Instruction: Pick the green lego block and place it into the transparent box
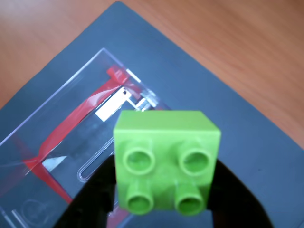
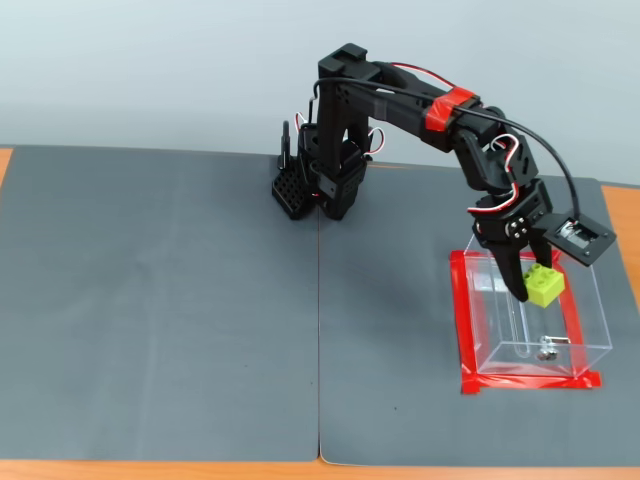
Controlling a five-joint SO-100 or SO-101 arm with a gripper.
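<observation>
The green lego block (image 1: 167, 161) fills the middle of the wrist view, studs toward the camera, clamped between my black fingers (image 1: 90, 190). In the fixed view my gripper (image 2: 537, 285) is shut on the same block (image 2: 546, 287) and holds it above the open top of the transparent box (image 2: 590, 325), toward its far right part. The box's clear walls (image 1: 57, 99) show in the wrist view below and to the left of the block, with a slot (image 1: 95, 164) and a small metal piece (image 1: 142, 102) on its base.
Red tape (image 2: 462, 320) frames the box on the dark grey mat (image 2: 160, 300). The arm's base (image 2: 325, 180) stands at the mat's back middle. Wooden tabletop (image 1: 228, 42) shows beyond the mat's edge in the wrist view.
</observation>
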